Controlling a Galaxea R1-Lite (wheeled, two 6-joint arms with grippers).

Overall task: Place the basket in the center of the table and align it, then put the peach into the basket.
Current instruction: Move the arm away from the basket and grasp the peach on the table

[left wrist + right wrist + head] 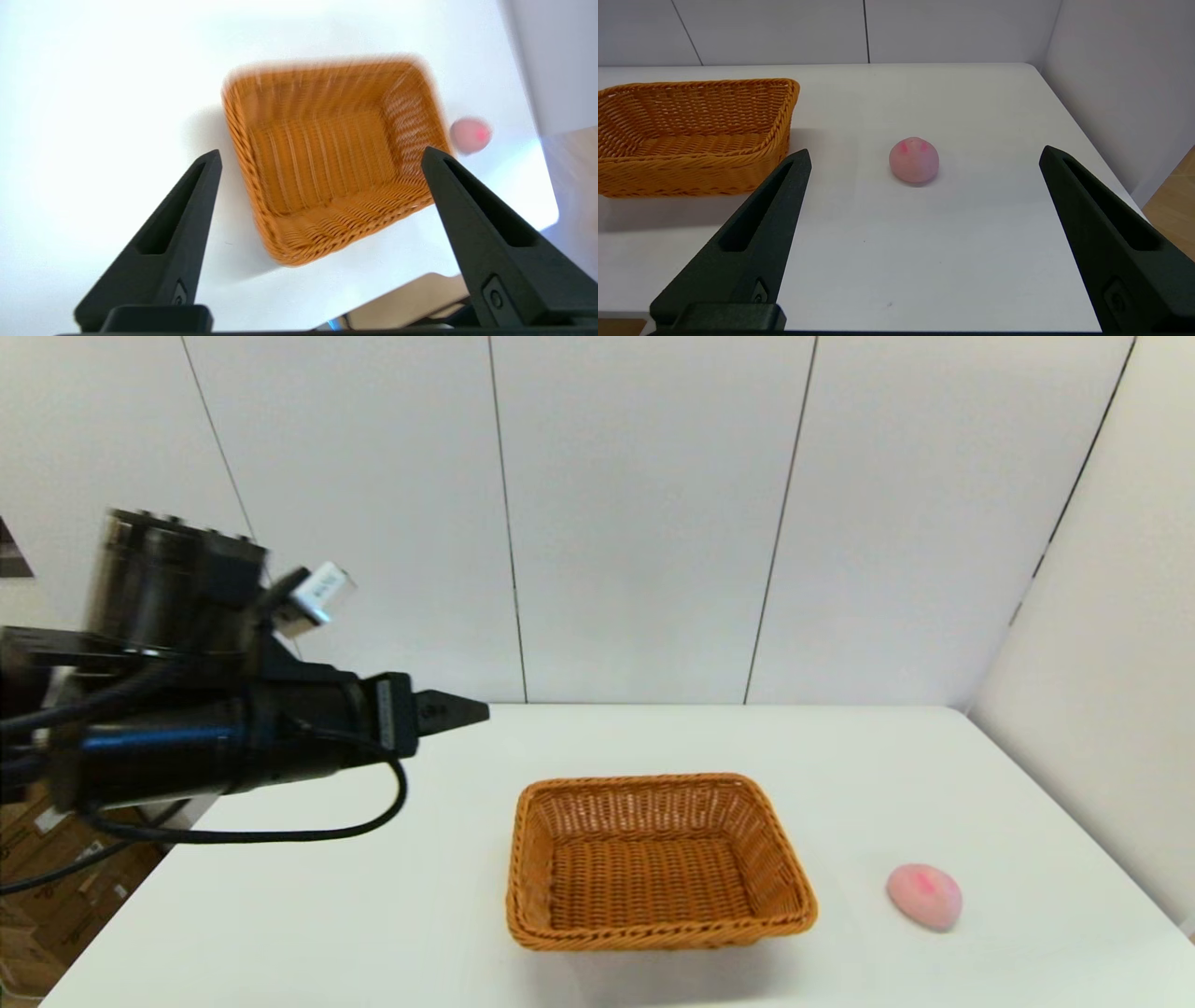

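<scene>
The orange-brown wicker basket (658, 859) stands empty near the middle of the white table (355, 915), its long sides roughly square to the table's edges. The pale pink peach (924, 896) lies on the table to the right of it, a little apart. My left gripper (459, 712) hangs high above the table's left part, up and to the left of the basket. In the left wrist view this gripper (321, 153) is open and empty, with the basket (327, 158) and peach (471, 135) far below. My right gripper (925, 151) is open, well above the table near the front edge, facing the peach (914, 160). It is outside the head view.
White wall panels (653, 523) close off the back and the right side of the table. Beyond the left edge there is brown floor (56, 887) with boxes. Bare tabletop (901, 261) lies between my right gripper and the peach, with the basket (691, 135) off to one side.
</scene>
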